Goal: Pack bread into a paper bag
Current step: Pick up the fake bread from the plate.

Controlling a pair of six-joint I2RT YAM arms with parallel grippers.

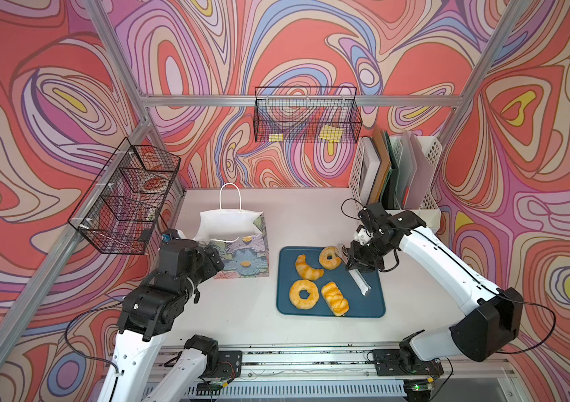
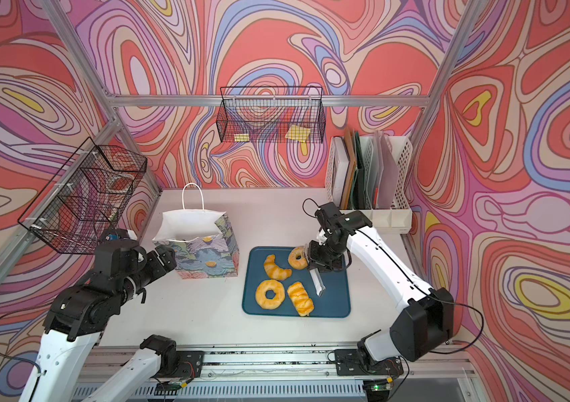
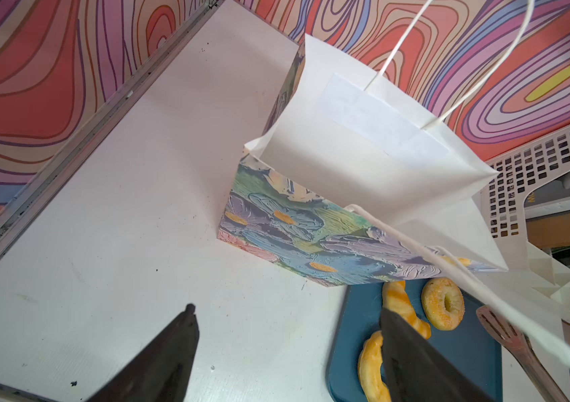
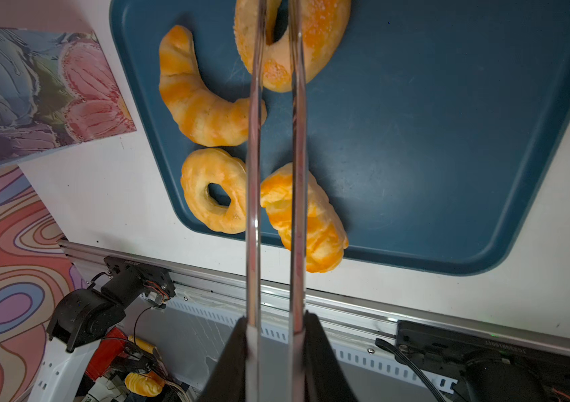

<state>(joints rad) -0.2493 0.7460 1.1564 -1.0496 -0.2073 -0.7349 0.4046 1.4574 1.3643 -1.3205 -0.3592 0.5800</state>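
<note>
Resting on the white table (image 1: 241,313), the blue tray (image 1: 356,309) holds four pieces of bread: a croissant (image 1: 306,268) at far left, the far doughnut (image 1: 328,258) to its right, the near doughnut (image 1: 303,294) at near left, and a striped twisted roll (image 1: 335,298) beside it. The paper bag (image 1: 241,257) stands upright just left of the tray with its mouth open; its bottom is hidden, so I cannot tell what is inside. The right gripper (image 4: 274,323) is clamped on metal tongs (image 4: 255,209), whose arms are held over the tray. The left gripper (image 3: 287,311) hangs wide apart and empty by the bag's near left corner. A wire basket (image 1: 306,115) on the far wall holds two yellow pieces (image 1: 329,132). The white file rack (image 1: 429,167) at far right holds boards.
</note>
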